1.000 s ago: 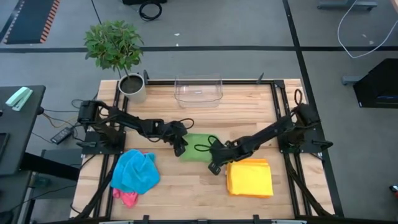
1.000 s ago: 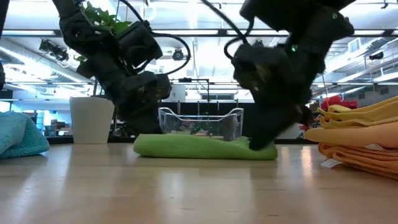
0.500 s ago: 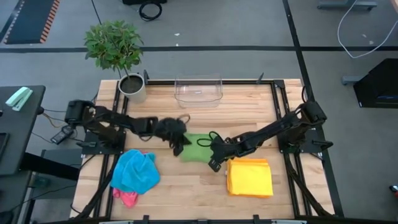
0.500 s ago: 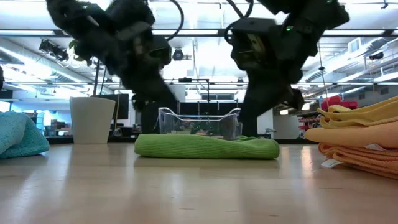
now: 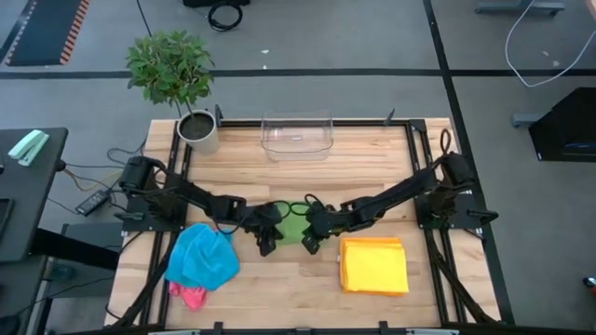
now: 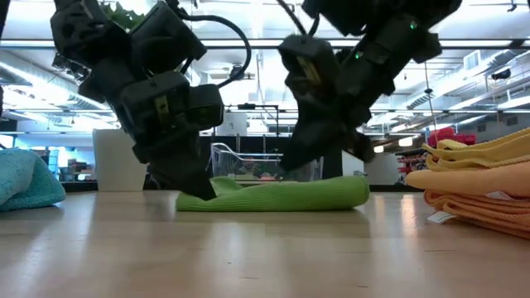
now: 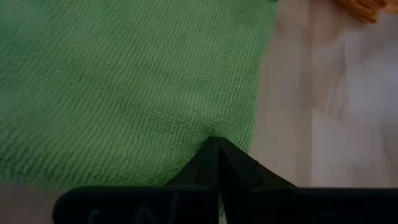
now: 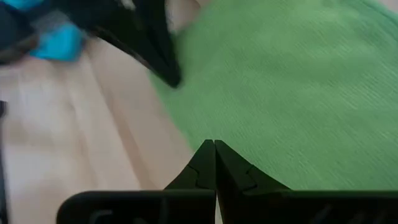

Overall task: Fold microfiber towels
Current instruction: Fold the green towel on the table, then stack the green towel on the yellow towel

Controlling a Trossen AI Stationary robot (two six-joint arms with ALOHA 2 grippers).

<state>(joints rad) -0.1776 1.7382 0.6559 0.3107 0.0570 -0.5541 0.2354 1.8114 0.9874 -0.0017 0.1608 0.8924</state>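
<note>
A green microfiber towel [image 5: 291, 229] lies folded into a flat strip [image 6: 281, 194] at the middle of the table. My left gripper [image 5: 266, 244] is shut with its tips down on the towel's left end [image 6: 197, 192]. My right gripper [image 5: 308, 242] is shut and hangs just over the towel's middle [image 6: 288, 170], close to its near edge [image 8: 214, 144]. I cannot tell whether it touches the cloth. A stack of folded yellow towels [image 5: 373, 265] lies to the right. A crumpled blue towel [image 5: 202, 256] lies on a pink one [image 5: 192, 296] to the left. My left gripper presses its shut fingertips [image 7: 217, 146] down on the green towel close to its near edge [image 7: 245, 134], at the left end. The fingers slant down from the table's left. The cloth puckers slightly around the tips and lies flat on the table.
A clear plastic bin [image 5: 298, 135] stands at the far edge, with a potted plant [image 5: 197, 130] to its left. Bare wood shows along the near edge between the blue towel and the yellow stack [image 6: 480, 186].
My left gripper has come toward the table's near edge, onto the towel's near left corner. My right gripper has lifted off the towel's right end and gone left to over its middle. The towel has stayed put.
</note>
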